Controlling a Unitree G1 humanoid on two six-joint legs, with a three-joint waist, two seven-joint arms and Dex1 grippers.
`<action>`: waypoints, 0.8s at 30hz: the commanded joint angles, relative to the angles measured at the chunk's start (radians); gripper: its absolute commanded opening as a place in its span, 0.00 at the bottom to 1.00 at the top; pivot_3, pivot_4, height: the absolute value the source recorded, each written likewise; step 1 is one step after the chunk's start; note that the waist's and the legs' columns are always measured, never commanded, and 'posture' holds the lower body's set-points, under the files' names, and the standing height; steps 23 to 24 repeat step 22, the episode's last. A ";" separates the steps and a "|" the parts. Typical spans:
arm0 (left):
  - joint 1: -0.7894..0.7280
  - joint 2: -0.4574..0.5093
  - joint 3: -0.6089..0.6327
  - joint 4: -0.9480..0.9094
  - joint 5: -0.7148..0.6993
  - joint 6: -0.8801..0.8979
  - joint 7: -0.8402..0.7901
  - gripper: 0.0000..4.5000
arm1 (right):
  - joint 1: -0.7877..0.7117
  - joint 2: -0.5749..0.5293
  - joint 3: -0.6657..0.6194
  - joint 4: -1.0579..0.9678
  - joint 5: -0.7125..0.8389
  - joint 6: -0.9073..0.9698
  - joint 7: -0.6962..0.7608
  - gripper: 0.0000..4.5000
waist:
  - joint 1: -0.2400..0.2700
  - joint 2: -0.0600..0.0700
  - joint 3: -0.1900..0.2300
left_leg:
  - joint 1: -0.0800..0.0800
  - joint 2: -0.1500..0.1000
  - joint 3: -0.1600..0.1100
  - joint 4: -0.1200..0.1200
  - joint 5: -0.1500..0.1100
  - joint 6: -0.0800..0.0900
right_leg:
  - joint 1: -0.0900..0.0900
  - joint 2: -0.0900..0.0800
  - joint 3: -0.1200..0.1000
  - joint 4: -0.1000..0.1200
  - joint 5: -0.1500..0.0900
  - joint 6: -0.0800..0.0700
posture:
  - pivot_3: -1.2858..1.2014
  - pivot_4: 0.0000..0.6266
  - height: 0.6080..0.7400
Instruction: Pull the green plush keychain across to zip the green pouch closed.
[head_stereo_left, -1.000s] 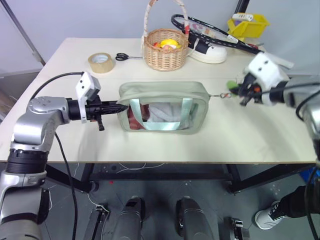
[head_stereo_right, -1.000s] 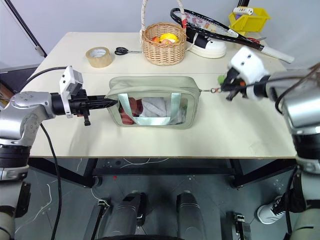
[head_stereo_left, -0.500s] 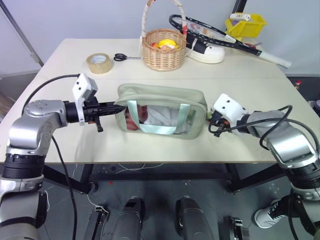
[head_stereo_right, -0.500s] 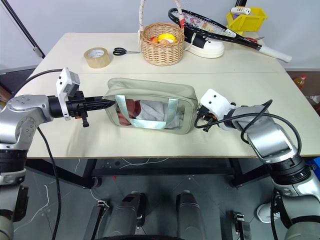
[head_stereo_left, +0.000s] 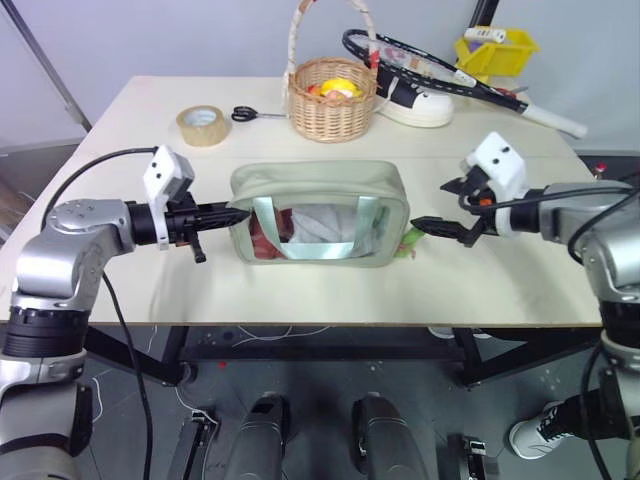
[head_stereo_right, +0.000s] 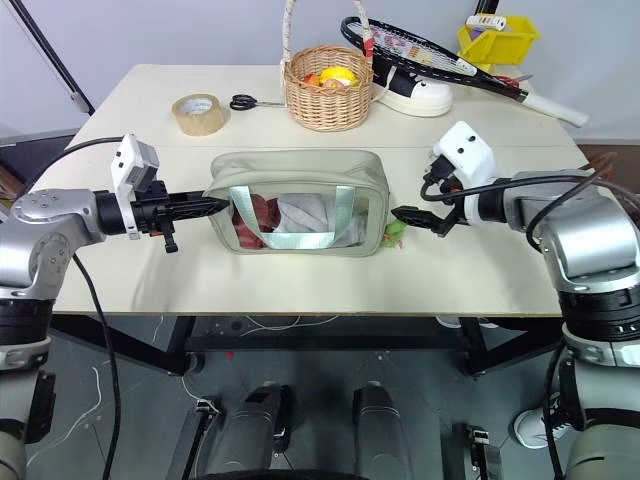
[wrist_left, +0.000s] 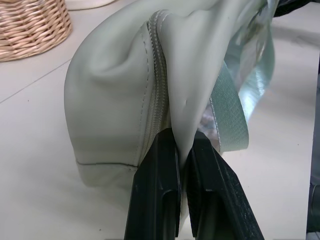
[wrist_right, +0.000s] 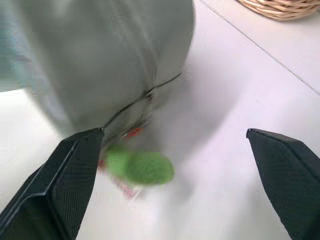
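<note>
The green pouch (head_stereo_left: 320, 190) lies in the middle of the table, its clear window and two light-green straps facing me. My left gripper (head_stereo_left: 236, 214) is shut on the pouch's left end; the left wrist view shows its fingers (wrist_left: 160, 190) pinching a fold of fabric beside the zipper (wrist_left: 159, 75). The green plush keychain (head_stereo_left: 408, 243) lies on the table at the pouch's right end, still joined to the zipper pull. My right gripper (head_stereo_left: 440, 207) hovers just right of it, open wide. In the right wrist view the keychain (wrist_right: 142, 168) rests between the spread fingers, held by neither.
At the table's far side stand a wicker basket (head_stereo_left: 330, 115) holding fruit, a roll of tape (head_stereo_left: 203, 125), scissors (head_stereo_left: 250, 113), a white shoe (head_stereo_left: 420, 106), a racket (head_stereo_left: 440, 68) and a yellow bin (head_stereo_left: 496, 50). The table's front edge (head_stereo_left: 330, 322) runs just below the pouch.
My right gripper was shut on the keychain, held out to the right. It has moved in toward the pouch and opened, and the keychain now lies on the table. The left grip is unchanged.
</note>
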 joint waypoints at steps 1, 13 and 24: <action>-0.008 0.010 0.049 -0.051 -0.066 0.059 0.001 0.36 | -0.035 -0.037 -0.063 0.006 0.033 -0.035 0.030 1.00 | 0.000 0.000 0.000 | 0.000 0.000 0.000 0.000 0.000 0.000 | 0.000 0.000 0.000 0.000 0.000 0.000 | 0.52 0.24 0.27; -0.007 0.214 0.124 0.001 -0.126 -0.003 -0.258 0.98 | -0.007 -0.101 -0.101 -0.052 0.134 -0.118 0.166 1.00 | -0.003 0.000 0.000 | -0.002 0.000 0.000 0.000 0.000 0.000 | -0.002 -0.001 0.000 0.000 -0.001 -0.001 | 0.52 0.24 0.27; -0.005 0.290 0.144 0.051 -0.148 -0.002 -0.356 0.98 | 0.102 -0.186 -0.156 -0.119 0.196 -0.161 0.250 1.00 | 0.001 0.000 0.000 | -0.007 0.003 0.001 0.003 -0.001 0.000 | -0.004 -0.004 -0.004 -0.001 -0.001 -0.002 | 0.52 0.24 0.27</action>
